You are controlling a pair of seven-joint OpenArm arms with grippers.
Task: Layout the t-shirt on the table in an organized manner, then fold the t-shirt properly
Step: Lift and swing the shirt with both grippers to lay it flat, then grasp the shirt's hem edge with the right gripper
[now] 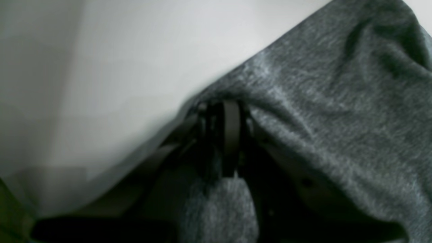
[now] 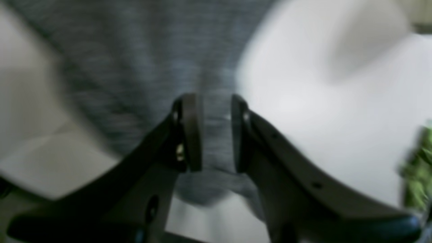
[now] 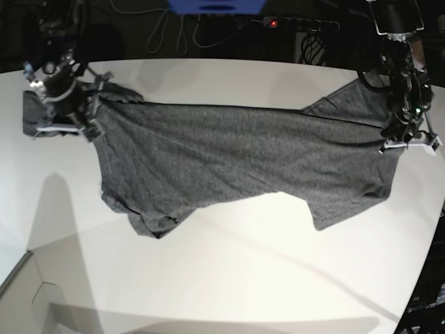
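Observation:
The dark grey t-shirt (image 3: pixel 229 160) is stretched sideways over the white table (image 3: pixel 243 278), its lower part sagging onto the tabletop. At the base view's right, my left gripper (image 3: pixel 407 139) holds one end. In the left wrist view its jaws (image 1: pixel 224 135) are pressed together on the t-shirt (image 1: pixel 337 101). At the base view's left, my right gripper (image 3: pixel 66 111) is at the other end. In the blurred right wrist view its fingers (image 2: pixel 192 131) stand apart, with the t-shirt (image 2: pixel 135 50) lying below the empty gap of the right gripper (image 2: pixel 216 131).
Cables and a blue object (image 3: pixel 215 5) lie beyond the table's far edge, with a small red light (image 3: pixel 274 22). The table's edge (image 3: pixel 21 271) curves at the lower left. Something green (image 2: pixel 418 168) shows at the right of the right wrist view.

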